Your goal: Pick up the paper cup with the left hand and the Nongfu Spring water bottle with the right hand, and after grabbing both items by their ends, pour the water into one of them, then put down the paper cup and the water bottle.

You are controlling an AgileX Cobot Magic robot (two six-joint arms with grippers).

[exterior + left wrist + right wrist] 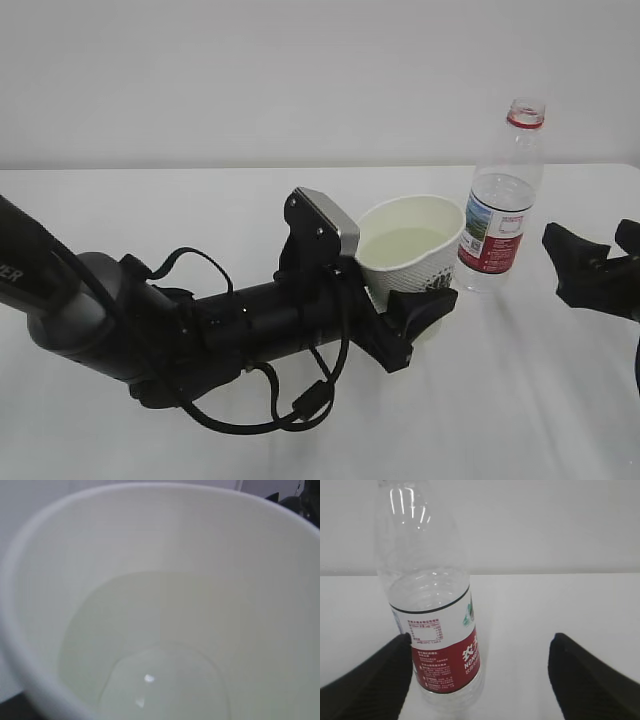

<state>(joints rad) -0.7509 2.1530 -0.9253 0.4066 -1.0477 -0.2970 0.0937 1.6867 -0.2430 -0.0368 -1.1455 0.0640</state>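
Note:
The white paper cup [412, 243] sits in the middle of the exterior view. My left gripper [415, 292] is shut on its lower part, one black finger [425, 305] crossing its front. Clear water [400, 243] lies in the cup. In the left wrist view the cup's cream inside [165, 555] and the water [160, 680] fill the frame. The uncapped Nongfu Spring water bottle [500, 215] stands upright on the table just right of the cup. My right gripper [481, 641] is open, and the bottle [437, 630] is beside its left finger [370, 680].
The white table [300, 430] runs back to a plain white wall. My left arm with its looping cables [200, 330] lies low across the left half of the table. My right gripper [590, 243] is at the right edge of the exterior view.

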